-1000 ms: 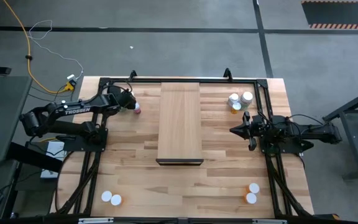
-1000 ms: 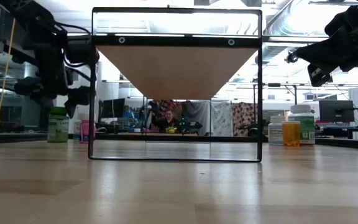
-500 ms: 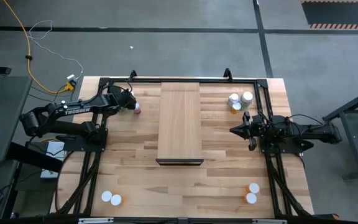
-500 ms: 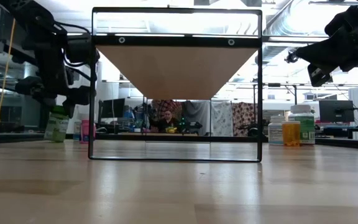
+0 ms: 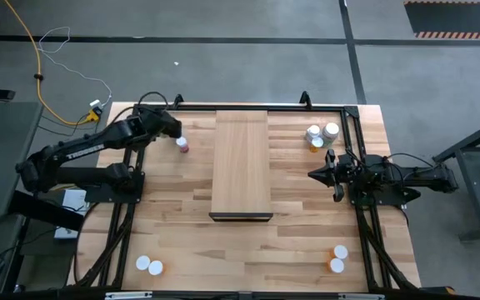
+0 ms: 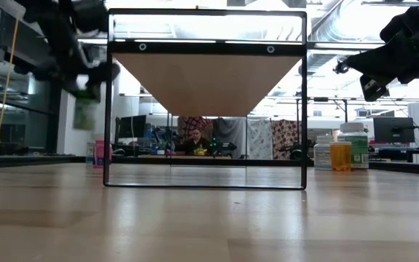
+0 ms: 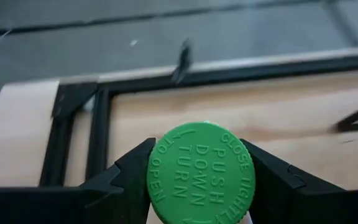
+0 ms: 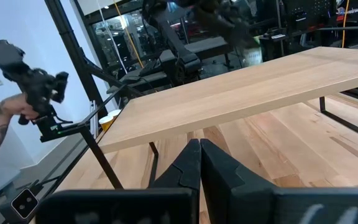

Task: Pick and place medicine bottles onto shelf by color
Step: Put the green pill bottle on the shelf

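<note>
Up at ten o'clock on the tabletop (image 5: 182, 217), my left pincer (image 7: 194, 171) grips a green-capped green medicine bottle (image 7: 201, 171), lifted clear. At three o'clock my right pincer (image 8: 199, 163) waits pinched closed, empty. I judge we've barely begun: the long pale wood shelf (image 5: 242, 158) carries nothing, and every other bottle awaits sorting.

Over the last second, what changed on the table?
The left claw closed on the green-capped bottle and lifted it off the table's far left corner; in the low view it now hangs in the air. The pink bottle beside it stayed put. The right claw stayed shut and parked, and the shelf didn't move.
</note>
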`<action>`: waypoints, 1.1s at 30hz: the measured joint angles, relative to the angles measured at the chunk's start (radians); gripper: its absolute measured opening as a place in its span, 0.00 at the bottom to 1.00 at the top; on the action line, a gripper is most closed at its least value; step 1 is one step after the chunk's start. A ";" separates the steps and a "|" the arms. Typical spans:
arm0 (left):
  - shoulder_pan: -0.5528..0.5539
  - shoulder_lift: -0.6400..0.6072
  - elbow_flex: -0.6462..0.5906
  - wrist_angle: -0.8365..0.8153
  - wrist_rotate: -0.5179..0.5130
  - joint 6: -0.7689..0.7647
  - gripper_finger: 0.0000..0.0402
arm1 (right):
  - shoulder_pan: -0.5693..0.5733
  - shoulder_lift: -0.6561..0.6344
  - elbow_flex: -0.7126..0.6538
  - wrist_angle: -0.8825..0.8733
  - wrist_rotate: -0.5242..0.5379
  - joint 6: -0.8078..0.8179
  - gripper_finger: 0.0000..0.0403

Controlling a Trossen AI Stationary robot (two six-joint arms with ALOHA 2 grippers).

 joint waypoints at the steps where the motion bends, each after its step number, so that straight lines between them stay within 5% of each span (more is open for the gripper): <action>1: -0.014 -0.010 0.017 0.011 0.000 0.007 0.45 | 0.000 0.000 0.000 0.000 0.000 0.000 0.00; 13: -0.243 0.080 0.116 0.467 0.108 0.288 0.47 | 0.000 0.000 0.000 0.000 0.000 0.000 0.00; 24: -0.246 0.398 0.404 0.362 0.163 0.418 0.47 | 0.000 0.000 0.000 0.000 0.000 0.000 0.00; 33: -0.165 0.517 0.556 0.284 0.308 0.442 0.48 | 0.000 0.000 0.000 0.000 0.000 0.000 0.00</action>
